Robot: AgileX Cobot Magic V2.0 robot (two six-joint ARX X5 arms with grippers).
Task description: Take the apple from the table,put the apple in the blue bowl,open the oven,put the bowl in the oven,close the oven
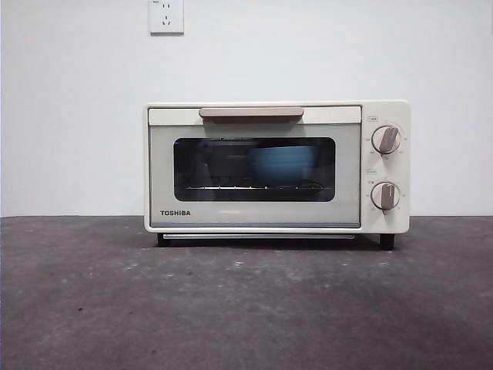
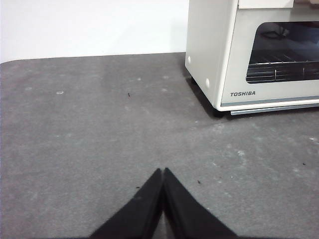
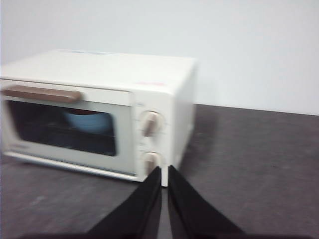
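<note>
The oven (image 1: 277,168) stands on the table (image 1: 246,308) with its door shut, handle (image 1: 251,113) level across the top of the glass. Through the dark glass the bowl (image 1: 282,165) is visible on the wire rack (image 1: 231,187), toward the knob side of the cavity; the right wrist view shows the same blue shape behind the door. The apple cannot be made out; it is presumably inside the bowl, but the glass and the bowl's wall hide it. No arm appears in the front view. The left gripper (image 2: 163,172) hangs over bare table, well apart from the oven's front corner, jaws closed together and empty. The right gripper (image 3: 164,169) sits in front of the knob side of the oven, its picture blurred, jaws drawn nearly together with a thin gap and nothing between them. Judged from this layout, every step of the task appears done: bowl placed, door closed. Nothing further seems called for beyond keeping both arms clear of the oven; a check that the door is fully latched would be the only remaining concern.
</note>
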